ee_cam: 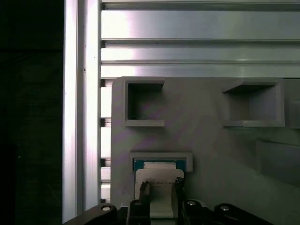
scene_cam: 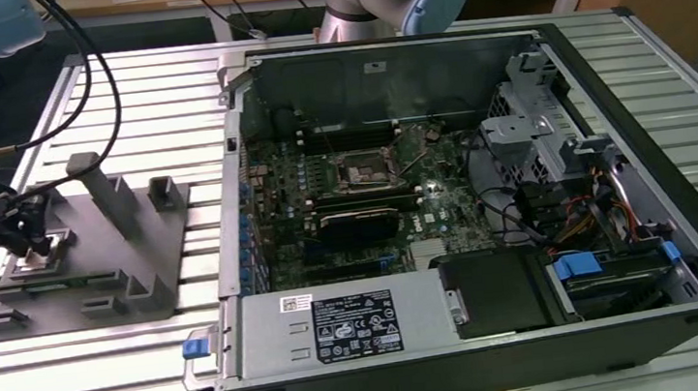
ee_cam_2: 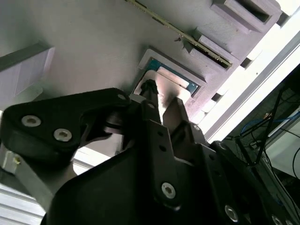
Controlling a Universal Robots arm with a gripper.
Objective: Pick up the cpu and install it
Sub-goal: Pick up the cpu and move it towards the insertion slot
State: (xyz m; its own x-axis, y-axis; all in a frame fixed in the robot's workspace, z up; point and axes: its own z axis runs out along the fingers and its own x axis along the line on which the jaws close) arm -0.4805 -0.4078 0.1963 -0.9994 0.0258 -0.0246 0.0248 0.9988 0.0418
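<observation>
The cpu (ee_cam: 159, 172) is a flat square chip with a pale silver top. It lies in a shallow pocket of the grey fixture block (ee_cam: 206, 154) near the block's edge. My gripper (ee_cam: 161, 185) hangs right over it, its two black fingertips a small gap apart above the silver top. The second wrist view shows the same: the cpu (ee_cam_2: 174, 78) in its pocket and the gripper (ee_cam_2: 161, 97) just above it. In the exterior view the gripper (scene_cam: 32, 246) is low at the left end of the fixture block (scene_cam: 121, 249).
An open computer case (scene_cam: 649, 86) lies at the exterior view's right, with the motherboard's metal-framed socket (scene_cam: 360, 167) near its middle. The ribbed aluminium table (scene_cam: 108, 376) carries both. Upright posts (scene_cam: 99, 183) rise from the fixture beside the gripper. Cables run from the arm.
</observation>
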